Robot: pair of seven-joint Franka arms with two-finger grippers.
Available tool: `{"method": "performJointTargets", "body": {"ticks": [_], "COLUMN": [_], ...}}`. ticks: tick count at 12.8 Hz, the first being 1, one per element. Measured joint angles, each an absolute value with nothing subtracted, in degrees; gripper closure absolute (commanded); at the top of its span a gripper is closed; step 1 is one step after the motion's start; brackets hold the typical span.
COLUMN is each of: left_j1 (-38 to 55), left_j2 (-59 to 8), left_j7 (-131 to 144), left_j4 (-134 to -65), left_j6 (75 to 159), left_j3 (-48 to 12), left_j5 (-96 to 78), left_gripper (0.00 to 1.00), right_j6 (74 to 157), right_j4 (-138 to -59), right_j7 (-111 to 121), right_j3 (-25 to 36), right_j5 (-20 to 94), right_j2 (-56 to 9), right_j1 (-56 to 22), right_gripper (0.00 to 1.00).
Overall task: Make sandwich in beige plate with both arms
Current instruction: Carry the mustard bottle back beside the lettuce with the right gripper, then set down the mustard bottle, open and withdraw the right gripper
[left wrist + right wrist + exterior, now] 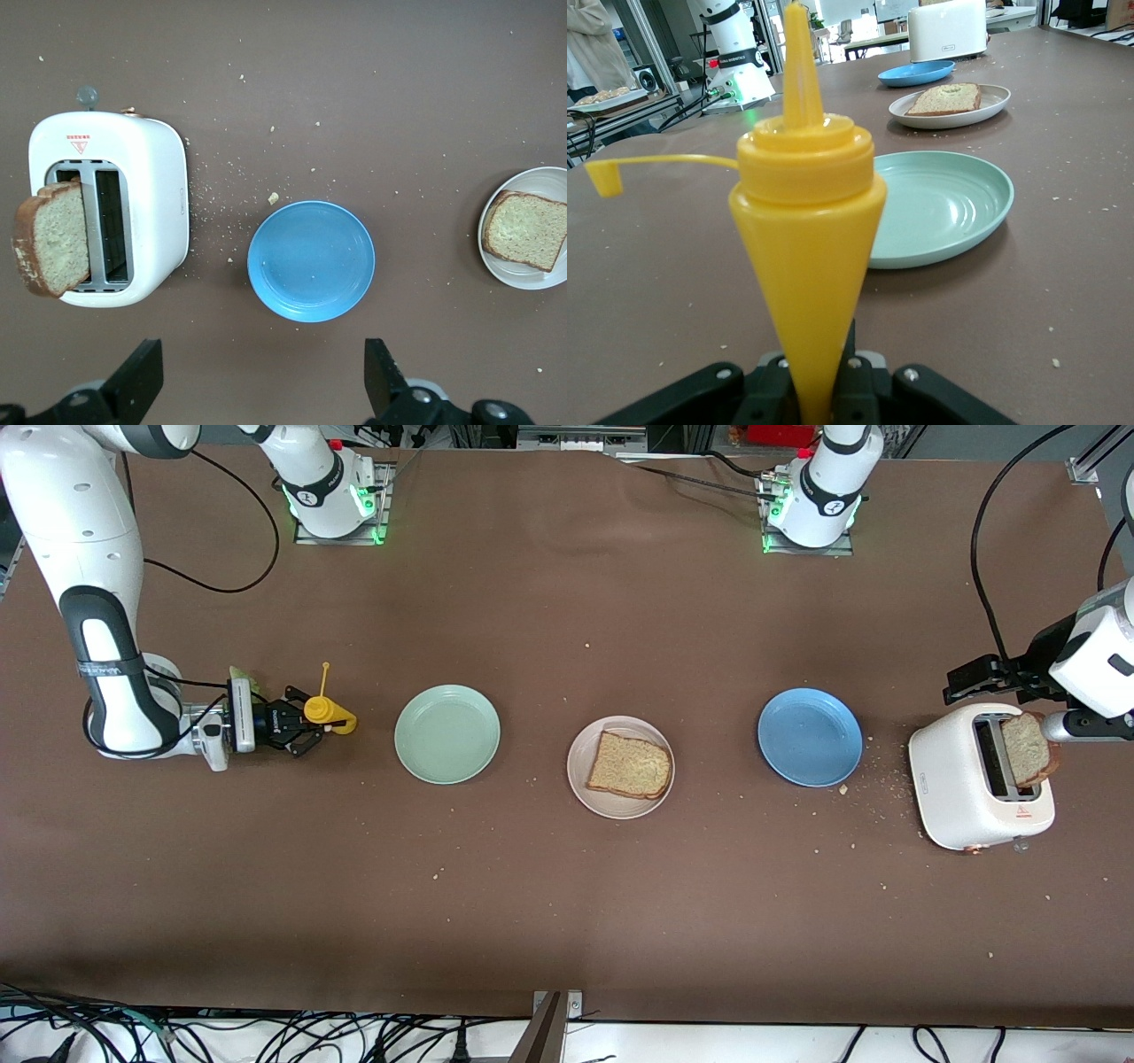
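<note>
Beige plate holds one bread slice. My right claw, at its nine o'clock, pinches a yellow bottle. My left claw gapes empty above the toaster.

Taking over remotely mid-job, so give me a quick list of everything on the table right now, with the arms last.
bread slice on plate: one, brown, lying on the beige plate.
bread slice in toaster: one, brown, standing up out of a slot.
beige plate: one, mid-table, between the green and blue plates.
green plate: one, mint, toward the right arm's end.
blue plate: one, between the beige plate and the toaster.
toaster: one, white, at the left arm's end.
sauce bottle: one, yellow, cap flipped off, in the right gripper.
crumbs: many, pale, thickest beside the toaster.
right gripper: black, shut on the sauce bottle, beside the green plate.
left gripper: black, open, over the toaster end.
</note>
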State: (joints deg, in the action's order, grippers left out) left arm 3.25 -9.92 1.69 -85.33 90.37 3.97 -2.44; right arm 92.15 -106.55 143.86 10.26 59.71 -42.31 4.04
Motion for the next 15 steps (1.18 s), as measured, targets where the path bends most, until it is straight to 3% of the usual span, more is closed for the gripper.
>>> {"method": "performJointTargets", "body": {"ticks": [2,5,8,15], "left_j1": [3.3,3.2,3.3,3.1], "left_j2": [-10.0,-10.0,-10.0,-10.0], "left_j7": [1.7,1.7,1.7,1.7], "left_j4": [-85.3,-85.3,-85.3,-85.3], "left_j6": [90.4,90.4,90.6,90.9], "left_j3": [3.9,3.9,3.9,3.9], "left_j5": [-2.4,-2.4,-2.4,-2.3], "left_gripper": [0.0,0.0,0.0,0.0], "right_j6": [92.0,92.0,92.0,92.5], "right_j4": [-106.2,-106.1,-106.1,-104.0], "right_j7": [144.0,144.0,143.9,138.6], "right_j3": [10.3,10.3,10.3,15.5], "right_j5": [59.8,59.8,59.8,56.5], "right_j2": [-42.5,-42.5,-42.5,-42.6], "right_j1": [4.1,4.2,4.2,4.6], "right_gripper": [0.81,0.34,0.05,0.02]}}
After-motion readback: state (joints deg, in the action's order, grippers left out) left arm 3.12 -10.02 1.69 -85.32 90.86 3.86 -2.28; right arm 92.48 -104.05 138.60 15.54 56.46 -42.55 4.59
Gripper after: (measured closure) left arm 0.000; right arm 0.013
